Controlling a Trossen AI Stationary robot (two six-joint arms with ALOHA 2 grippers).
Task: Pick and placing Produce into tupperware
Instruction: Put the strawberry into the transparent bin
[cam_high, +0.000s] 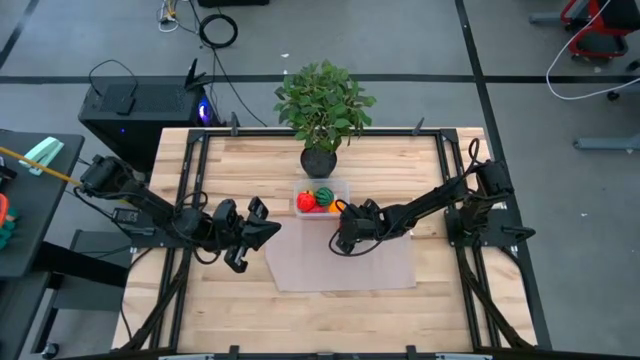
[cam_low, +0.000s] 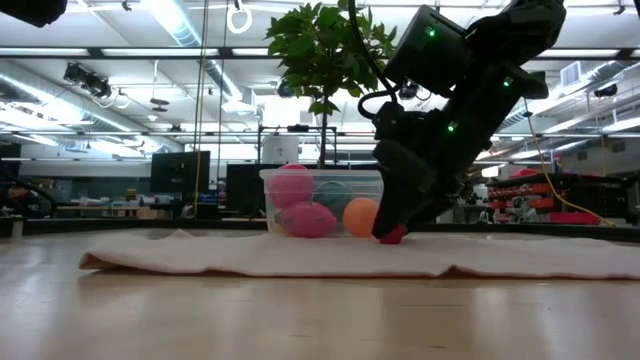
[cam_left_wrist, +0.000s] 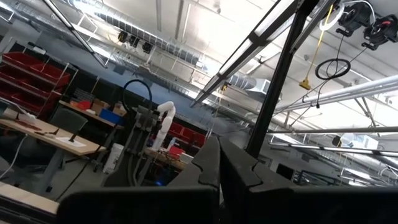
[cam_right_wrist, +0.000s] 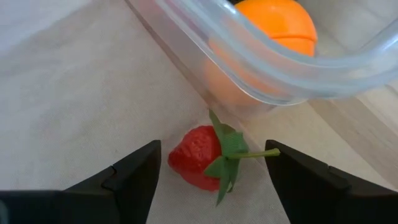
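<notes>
Right wrist view gives the closest look — a red toy strawberry (cam_right_wrist: 202, 158) with a green stem lying on the mat (cam_right_wrist: 74, 93) just outside the tupperware (cam_right_wrist: 261, 59), between the right gripper's (cam_right_wrist: 214, 171) spread fingers, untouched. No writing is legible anywhere. The high view shows the container (cam_high: 320, 197) in front of the potted plant (cam_high: 322, 105), holding red, green and orange produce (cam_high: 318, 199), with the right arm angled down beside it. The left gripper (cam_high: 262, 222) waits left of the mat, fingers closed together — pointing up at the ceiling.
</notes>
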